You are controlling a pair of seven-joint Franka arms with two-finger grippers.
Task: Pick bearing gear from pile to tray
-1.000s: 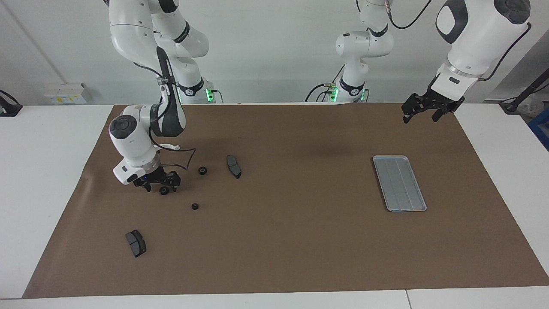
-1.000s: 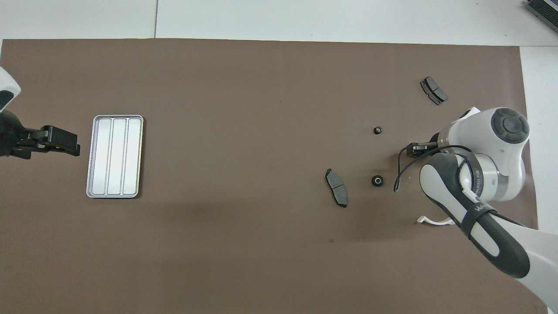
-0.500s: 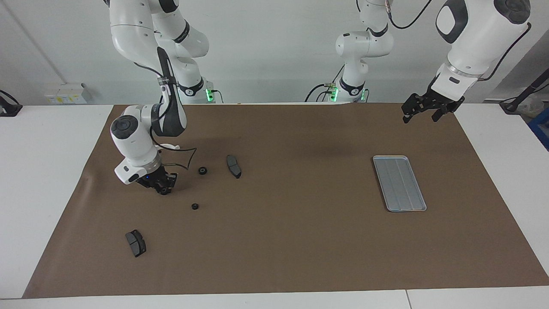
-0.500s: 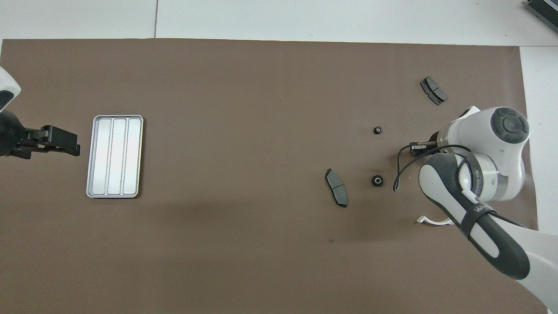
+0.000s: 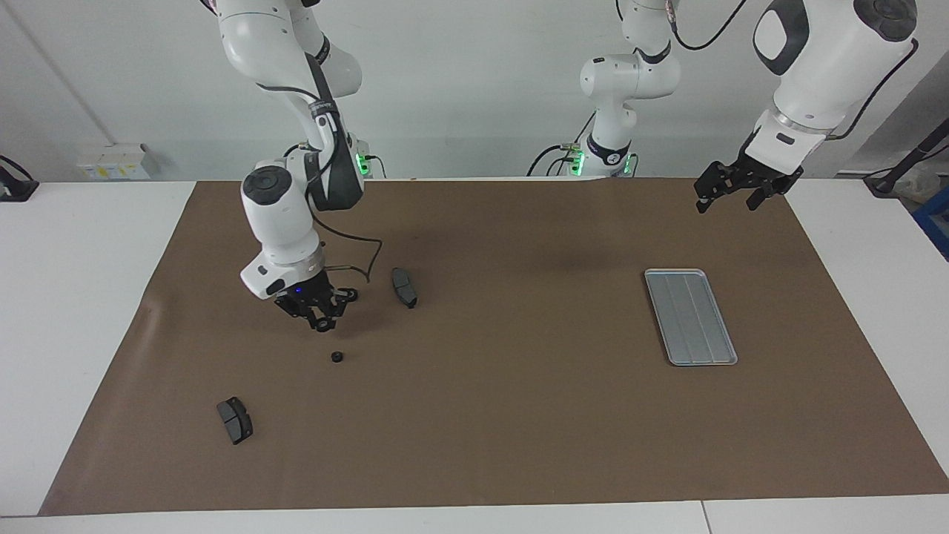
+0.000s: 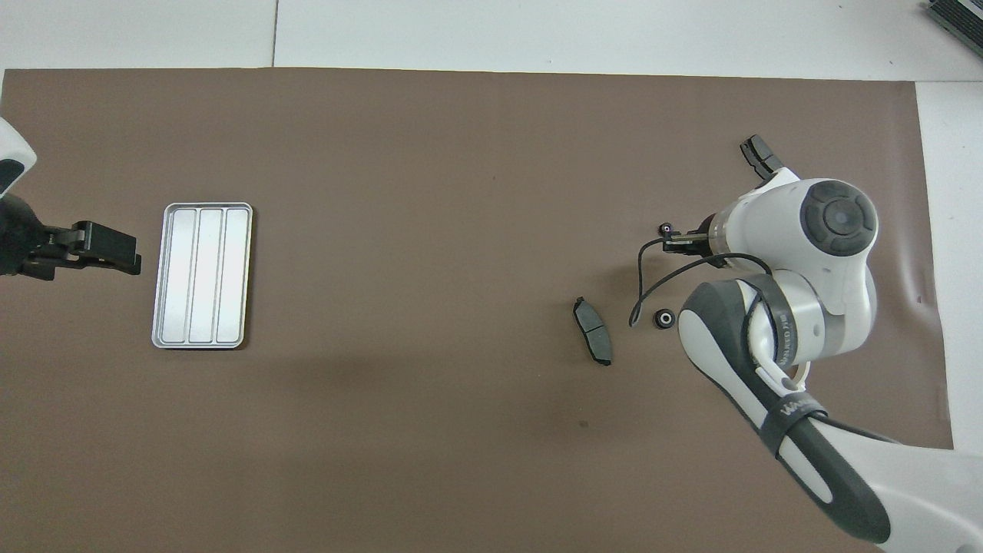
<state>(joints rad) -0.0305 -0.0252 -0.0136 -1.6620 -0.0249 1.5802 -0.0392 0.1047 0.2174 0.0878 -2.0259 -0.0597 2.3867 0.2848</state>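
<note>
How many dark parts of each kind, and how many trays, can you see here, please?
dark grey brake pads: 2
small black round rings: 3, two on the mat and one held in the right gripper
flat silver-grey ribbed metal tray: 1
Total: 6

The facing view looks from high across the table toward both arm bases at 12 o'clock. The overhead view looks steeply down from above the robots' end. Both cover the brown mat [image 5: 519,415] and tray [image 6: 201,206], half a turn apart.
</note>
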